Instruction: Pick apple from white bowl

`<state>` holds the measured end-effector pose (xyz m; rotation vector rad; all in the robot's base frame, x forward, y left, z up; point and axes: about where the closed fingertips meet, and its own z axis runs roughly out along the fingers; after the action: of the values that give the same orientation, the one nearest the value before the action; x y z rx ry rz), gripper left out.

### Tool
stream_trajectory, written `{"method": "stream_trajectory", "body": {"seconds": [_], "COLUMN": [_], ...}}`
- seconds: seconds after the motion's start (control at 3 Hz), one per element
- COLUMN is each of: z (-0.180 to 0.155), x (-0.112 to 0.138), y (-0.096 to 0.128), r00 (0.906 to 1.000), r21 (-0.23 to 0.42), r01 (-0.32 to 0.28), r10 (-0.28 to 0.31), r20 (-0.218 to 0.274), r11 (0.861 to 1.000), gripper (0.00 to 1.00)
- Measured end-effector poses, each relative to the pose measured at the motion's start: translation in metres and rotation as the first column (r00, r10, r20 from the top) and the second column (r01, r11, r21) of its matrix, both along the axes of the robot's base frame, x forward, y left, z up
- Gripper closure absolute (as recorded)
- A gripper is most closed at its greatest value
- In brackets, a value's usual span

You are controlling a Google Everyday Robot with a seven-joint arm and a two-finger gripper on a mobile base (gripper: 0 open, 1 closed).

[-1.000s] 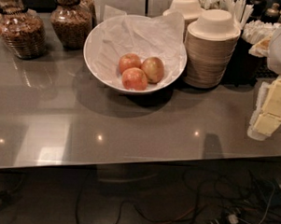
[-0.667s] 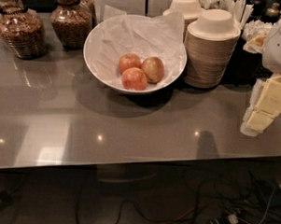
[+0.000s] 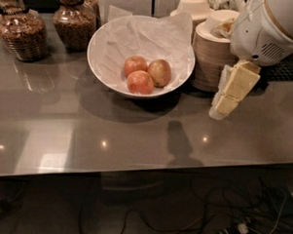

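The white bowl (image 3: 102,63), wide and lined with crumpled white paper, stands at the back middle of the grey counter. Three apples lie in it. The apple (image 3: 159,72), duller yellow-green with a reddish blush, is the rightmost. Two brighter orange-red apples (image 3: 135,65) (image 3: 140,82) lie to its left, touching it. My gripper (image 3: 225,100), with pale yellow fingers, hangs from the white arm at the right, above the counter. It is to the right of the bowl and apart from it.
A stack of beige paper bowls (image 3: 211,56) stands right of the white bowl, just behind the gripper, with another stack (image 3: 192,6) behind it. Two glass jars (image 3: 23,33) (image 3: 75,20) of brown snacks stand at the back left. Cables lie on the floor below the counter's front edge.
My arm and gripper have moved left, closer to the white bowl. The bowl and apples have not moved.
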<state>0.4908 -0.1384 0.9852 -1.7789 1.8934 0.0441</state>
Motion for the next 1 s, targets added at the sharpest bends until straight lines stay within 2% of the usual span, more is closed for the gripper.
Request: {"method": "stream_trajectory", "body": {"seconds": [0.33,0.67,1.0], "z": [0.002,0.001,-0.005], "x": [0.025,0.052,0.087], "y": [0.036,0.068,0.088], "r00": [0.9952,0.9830,0.9704], "r21": [0.016,0.016,-0.012], "r01": [-0.097,-0.180,-0.219], "r10": [0.097,0.180,0.219], "r20": [0.014,0.039,0.102], "r11": [0.995,0.983,0.976], "gripper": [0.00,0.00,0.00]}}
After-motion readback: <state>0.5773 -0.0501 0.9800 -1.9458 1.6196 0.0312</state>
